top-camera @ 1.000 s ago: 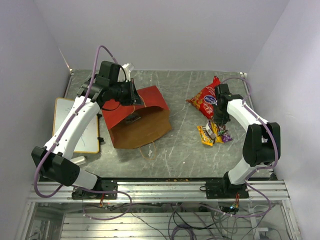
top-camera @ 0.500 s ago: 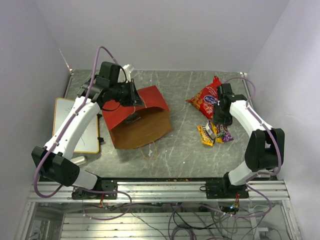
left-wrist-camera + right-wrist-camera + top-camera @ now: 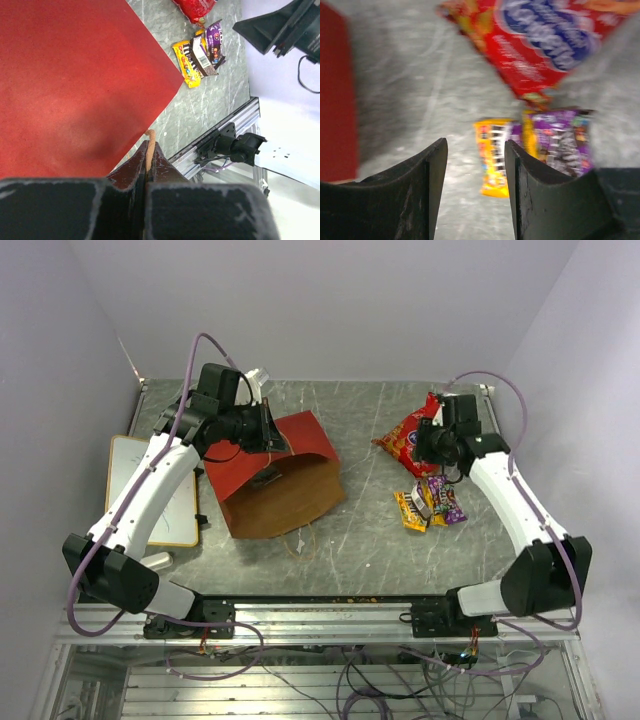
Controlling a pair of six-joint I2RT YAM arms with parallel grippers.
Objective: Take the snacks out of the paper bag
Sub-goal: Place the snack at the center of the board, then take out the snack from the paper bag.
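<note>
The red paper bag (image 3: 272,478) lies tipped on the table, its brown inside facing the near edge. My left gripper (image 3: 268,432) is shut on its twisted brown handle (image 3: 150,135), with the bag's red side (image 3: 75,75) filling the upper left of the left wrist view. The red chip bag (image 3: 406,436) lies at the far right, and the yellow, purple and dark candy packets (image 3: 430,502) lie just nearer. My right gripper (image 3: 428,444) hovers open and empty over the chip bag's near end. The right wrist view, blurred, shows the chip bag (image 3: 545,45), a yellow packet (image 3: 492,155) and a purple packet (image 3: 560,140).
A yellow-framed whiteboard (image 3: 150,490) lies at the left edge with a small white object (image 3: 160,560) near its front corner. A pale object (image 3: 258,375) sits behind the left wrist. Walls close in the back and both sides. The loose second handle (image 3: 298,540) trails toward the near rail.
My right arm has lifted away from the candy packets and swung back toward the chip bag, its gripper empty. The left arm and the paper bag have not moved.
</note>
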